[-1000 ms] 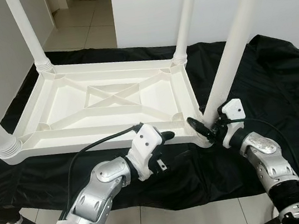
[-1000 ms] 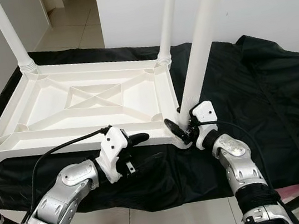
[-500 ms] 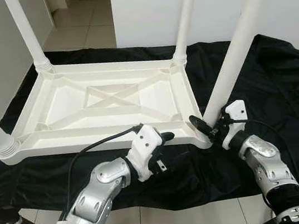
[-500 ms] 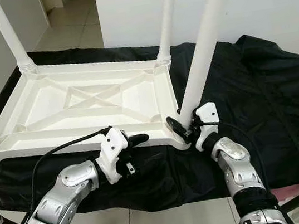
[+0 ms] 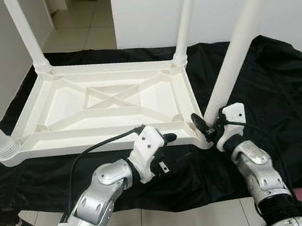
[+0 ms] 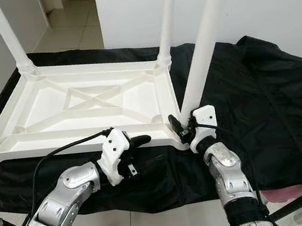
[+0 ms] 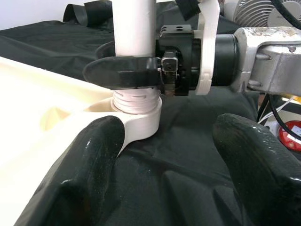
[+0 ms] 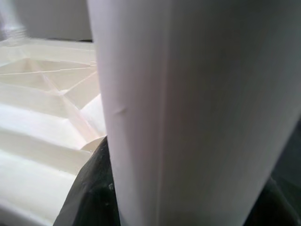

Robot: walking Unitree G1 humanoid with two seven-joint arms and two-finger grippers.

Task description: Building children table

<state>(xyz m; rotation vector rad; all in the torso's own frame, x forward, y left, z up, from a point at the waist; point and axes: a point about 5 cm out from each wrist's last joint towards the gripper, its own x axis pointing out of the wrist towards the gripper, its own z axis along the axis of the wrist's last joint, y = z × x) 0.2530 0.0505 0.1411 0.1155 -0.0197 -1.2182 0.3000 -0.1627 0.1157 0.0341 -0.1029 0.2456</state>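
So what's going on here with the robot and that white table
The robot is putting together a white plastic table that lies upside down on a black cloth. Three legs stand in their corner sockets. The right gripper is clamped around the base of the fourth leg at the near right corner, where its threaded end sits at the socket; the leg stands upright. The left gripper hovers open by the table's near edge, touching nothing.

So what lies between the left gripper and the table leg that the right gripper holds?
The table's near edge and corner, with black cloth beside them, as the left wrist view shows: the open left gripper faces the leg, which the right gripper clamps.
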